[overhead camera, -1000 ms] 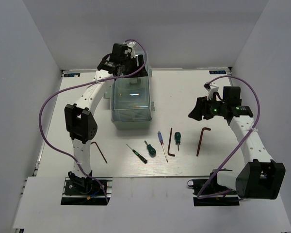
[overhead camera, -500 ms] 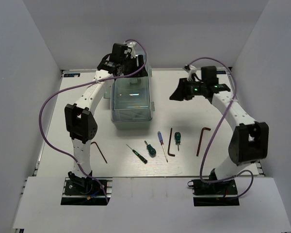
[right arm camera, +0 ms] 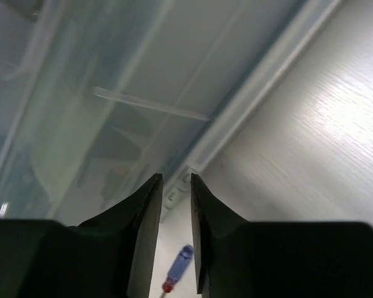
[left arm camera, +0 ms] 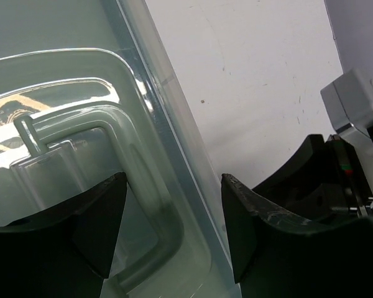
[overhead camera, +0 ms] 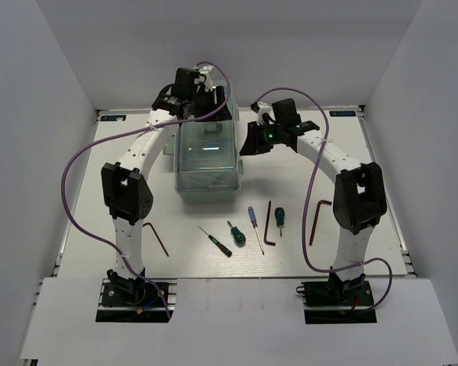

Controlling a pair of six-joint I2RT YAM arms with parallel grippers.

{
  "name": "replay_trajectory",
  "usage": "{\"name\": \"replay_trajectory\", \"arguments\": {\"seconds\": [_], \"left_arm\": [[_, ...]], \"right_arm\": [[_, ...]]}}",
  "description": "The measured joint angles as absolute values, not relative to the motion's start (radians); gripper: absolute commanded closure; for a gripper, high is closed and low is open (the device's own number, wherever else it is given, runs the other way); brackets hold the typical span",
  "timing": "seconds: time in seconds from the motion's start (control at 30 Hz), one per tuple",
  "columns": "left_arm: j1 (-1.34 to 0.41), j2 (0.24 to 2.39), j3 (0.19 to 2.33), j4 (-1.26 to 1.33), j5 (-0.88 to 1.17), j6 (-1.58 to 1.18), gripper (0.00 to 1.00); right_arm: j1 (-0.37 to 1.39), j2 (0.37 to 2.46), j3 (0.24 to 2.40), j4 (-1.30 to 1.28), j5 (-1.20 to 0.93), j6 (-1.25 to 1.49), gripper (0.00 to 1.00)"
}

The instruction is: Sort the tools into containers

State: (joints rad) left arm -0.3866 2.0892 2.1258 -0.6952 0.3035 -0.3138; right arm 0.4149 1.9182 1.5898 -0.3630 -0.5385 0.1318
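One pale sage-green toolbox with clear lid (overhead camera: 206, 183), upper centre. My left pincer (left arm camera: 174, 186) over its moulded lid handle (left arm camera: 133, 186), jaws wide apart, empty. My right pincer (right arm camera: 176, 180) at its right edge, jaws nearly together, nothing between.

Lower centre, on the white table (overhead camera: 290, 191):
- dark L-shaped hex key (overhead camera: 160, 239)
- thin green-handled screwdriver (overhead camera: 215, 241)
- stubby green-handled screwdriver (overhead camera: 236, 233)
- blue-handled slim screwdriver (overhead camera: 255, 227)
- second hex key (overhead camera: 268, 223)
- small green-handled screwdriver (overhead camera: 279, 219)
- third hex key (overhead camera: 319, 221)

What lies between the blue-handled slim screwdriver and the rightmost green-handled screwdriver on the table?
A dark L-shaped hex key lies between the blue-handled slim screwdriver and the rightmost green-handled screwdriver, seen in the top external view.
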Motion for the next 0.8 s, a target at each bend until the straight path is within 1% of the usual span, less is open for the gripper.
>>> {"name": "replay_trajectory", "arguments": {"seconds": [0.1,0.2,0.33,0.63,0.8], "left_arm": [[-0.384,2.089,2.126,-0.695,0.314,-0.315,0.28],[-0.379,2.09,2.125,-0.695,0.329,-0.315,0.29],[-0.371,2.09,2.12,-0.682,0.359,-0.316,0.29],[-0.355,2.09,2.09,-0.62,0.48,-0.356,0.29],[-0.355,2.087,2.044,-0.54,0.567,-0.394,0.3]], "right_arm": [[0.427,1.924,1.6,-0.352,-0.585,0.159,0.7],[0.426,1.927,1.603,-0.341,-0.624,0.182,0.73],[0.416,1.938,1.61,-0.325,-0.678,0.211,0.74],[0.416,1.94,1.625,-0.312,-0.762,0.242,0.74],[0.428,1.94,1.626,-0.312,-0.796,0.252,0.74]]}}
